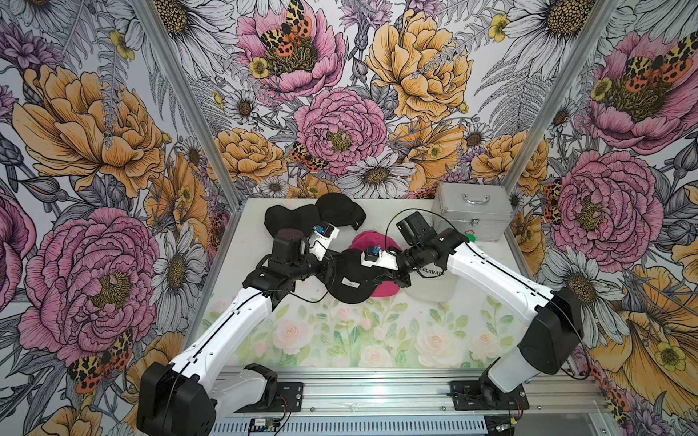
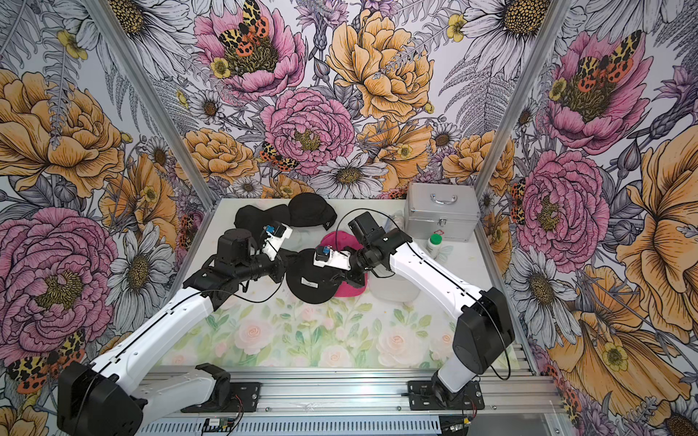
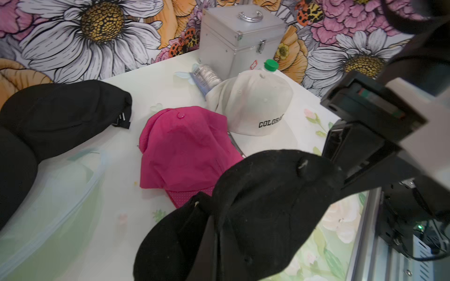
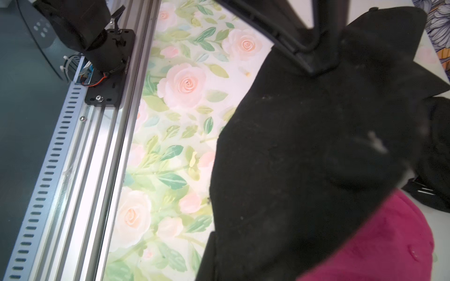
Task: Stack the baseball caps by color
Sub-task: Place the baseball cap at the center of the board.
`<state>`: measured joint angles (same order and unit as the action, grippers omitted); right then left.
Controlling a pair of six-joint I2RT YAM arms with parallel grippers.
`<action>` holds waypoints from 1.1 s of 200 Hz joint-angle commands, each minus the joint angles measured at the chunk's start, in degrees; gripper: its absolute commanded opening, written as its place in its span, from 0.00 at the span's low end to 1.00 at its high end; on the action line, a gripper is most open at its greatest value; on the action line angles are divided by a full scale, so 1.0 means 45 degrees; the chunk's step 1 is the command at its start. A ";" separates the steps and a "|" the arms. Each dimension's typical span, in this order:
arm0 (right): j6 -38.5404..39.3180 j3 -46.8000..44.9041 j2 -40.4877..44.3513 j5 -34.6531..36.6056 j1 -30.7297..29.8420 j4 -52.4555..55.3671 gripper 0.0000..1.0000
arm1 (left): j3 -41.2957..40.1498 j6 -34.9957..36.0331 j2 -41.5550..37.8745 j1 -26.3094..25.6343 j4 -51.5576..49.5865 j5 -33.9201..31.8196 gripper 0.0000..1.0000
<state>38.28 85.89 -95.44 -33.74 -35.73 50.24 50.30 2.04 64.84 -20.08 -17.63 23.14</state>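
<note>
Your left gripper (image 1: 330, 266) and right gripper (image 1: 381, 281) are both clamped shut on the soft black fabric cap (image 1: 347, 281) held between them. The 2 other black caps (image 1: 291, 221) lie just beyond the left gripper, so that arm is nearer.

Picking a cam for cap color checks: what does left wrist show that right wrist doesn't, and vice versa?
Left wrist only: white cap, case, bottle.
Right wrist: more of the frame rail and arm mount.
Both: black cap up close, pink cap beside it, rose-print table.
</note>
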 commanded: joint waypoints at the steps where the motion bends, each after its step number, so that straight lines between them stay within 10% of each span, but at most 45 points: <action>1: -0.3544 0.2107 -0.1490 0.0874 -0.0161 -0.0002 0.00 | -0.0550 -0.2444 -0.0461 0.0804 0.0643 -0.2833 0.00; 87: -0.8539 0.8245 -0.6905 0.1430 -0.1267 -0.0148 0.00 | -0.2027 -0.4578 -0.0479 0.3070 0.1688 -0.3957 0.00; 220: -1.0848 1.2423 -1.0795 0.5531 -0.1241 -0.0344 0.03 | 0.1396 -0.3668 0.6500 0.3873 0.1403 -0.2952 0.00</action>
<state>-8.05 139.59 -144.44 -12.78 -42.11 49.45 51.81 -16.64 90.17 -3.66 -7.33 10.22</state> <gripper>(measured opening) 0.068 0.054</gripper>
